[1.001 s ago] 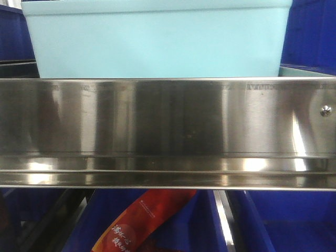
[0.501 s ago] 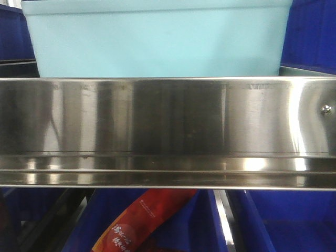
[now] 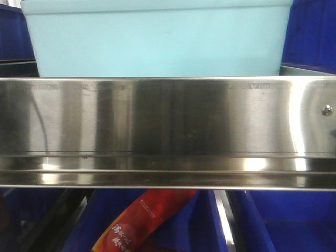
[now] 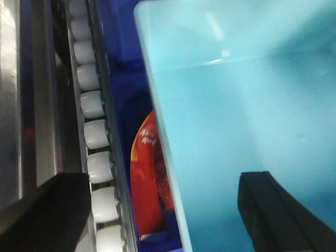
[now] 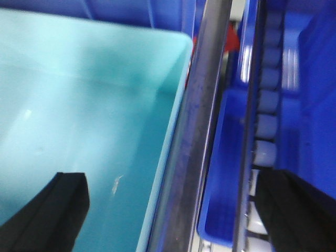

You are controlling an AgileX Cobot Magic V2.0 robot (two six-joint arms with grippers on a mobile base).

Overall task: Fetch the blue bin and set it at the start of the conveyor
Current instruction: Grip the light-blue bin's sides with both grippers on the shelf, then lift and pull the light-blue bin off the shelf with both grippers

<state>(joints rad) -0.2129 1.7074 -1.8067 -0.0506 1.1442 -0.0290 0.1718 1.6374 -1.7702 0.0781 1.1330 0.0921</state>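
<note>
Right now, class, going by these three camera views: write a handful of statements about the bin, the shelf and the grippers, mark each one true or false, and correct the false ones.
1. In the front view, the blue bin shows above the stainless steel rail. True.
2. The red packet lies inside the blue bin. False: it lies lower down, among the dark blue bins.
3. The left gripper is shut on the bin's rim. False: its jaws stand open, with one finger inside the bin and one outside.
4. A row of white rollers runs beside the blue bin. True.
5. The right gripper is open. True.
</note>
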